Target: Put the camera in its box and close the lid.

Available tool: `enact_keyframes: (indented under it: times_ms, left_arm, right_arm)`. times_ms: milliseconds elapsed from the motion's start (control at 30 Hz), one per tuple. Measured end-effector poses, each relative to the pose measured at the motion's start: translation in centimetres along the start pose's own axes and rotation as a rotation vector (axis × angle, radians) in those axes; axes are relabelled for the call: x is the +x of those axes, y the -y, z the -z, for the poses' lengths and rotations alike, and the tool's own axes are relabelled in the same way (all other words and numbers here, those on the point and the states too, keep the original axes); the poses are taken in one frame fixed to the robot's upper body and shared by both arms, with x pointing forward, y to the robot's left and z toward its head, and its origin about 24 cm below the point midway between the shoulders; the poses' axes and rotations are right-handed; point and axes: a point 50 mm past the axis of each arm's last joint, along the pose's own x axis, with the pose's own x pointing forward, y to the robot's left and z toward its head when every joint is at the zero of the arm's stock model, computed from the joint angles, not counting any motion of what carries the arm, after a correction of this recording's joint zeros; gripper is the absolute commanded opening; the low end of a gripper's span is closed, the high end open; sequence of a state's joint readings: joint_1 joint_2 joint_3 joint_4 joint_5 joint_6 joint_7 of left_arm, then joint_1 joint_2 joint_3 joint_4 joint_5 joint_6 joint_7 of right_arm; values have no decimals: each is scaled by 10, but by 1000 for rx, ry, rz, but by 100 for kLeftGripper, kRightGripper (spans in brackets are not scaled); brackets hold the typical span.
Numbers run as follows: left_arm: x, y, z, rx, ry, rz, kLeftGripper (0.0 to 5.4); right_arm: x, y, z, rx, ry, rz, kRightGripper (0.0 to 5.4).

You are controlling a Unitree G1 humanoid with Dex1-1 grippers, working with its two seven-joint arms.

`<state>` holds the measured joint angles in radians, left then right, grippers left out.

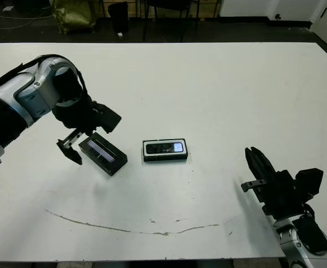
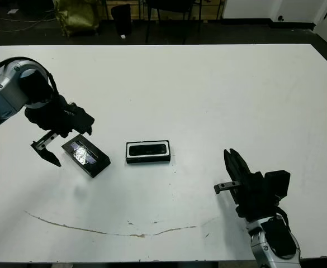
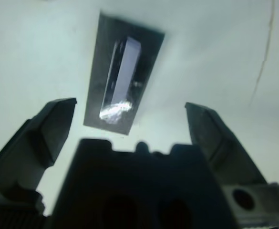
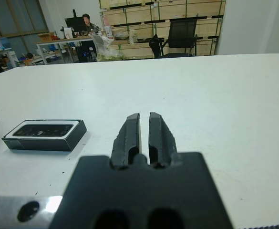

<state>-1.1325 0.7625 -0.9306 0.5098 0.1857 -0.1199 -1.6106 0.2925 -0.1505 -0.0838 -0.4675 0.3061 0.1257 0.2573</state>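
Observation:
The box, a shallow black tray with a white lining, lies mid-table. The camera, a slim black bar with a glossy face that catches a bluish reflection, rests inside it. To its left the lid lies flat and skewed on the table, window up. My left gripper hangs open over the lid's left end, holding nothing. In the left wrist view the lid shows between and beyond the spread fingers. My right gripper rests shut and empty near the front right. The box sits to one side ahead of it.
A thin brown scuff line runs across the white table near the front edge. Beyond the far edge are dark floor, chair legs and a yellow-green bag. A person sits at a desk far off in the right wrist view.

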Motion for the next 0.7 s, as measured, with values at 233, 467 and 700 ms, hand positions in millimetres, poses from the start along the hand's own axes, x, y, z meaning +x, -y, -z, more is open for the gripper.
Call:
enact_keyframes:
  times_ms: [233,467,700]
  left_arm:
    - [12,-3,1,7,5,17,537]
    - [13,-5,2,24,-6,9,537]
    - [15,-8,-1,54,-9,-14,537]
  right_arm:
    - [0,-2,1,5,-5,-7,0]
    - [-1,-5,-1,0,-13,2,0]
    - [-1,-5,1,12,-21,-8,0]
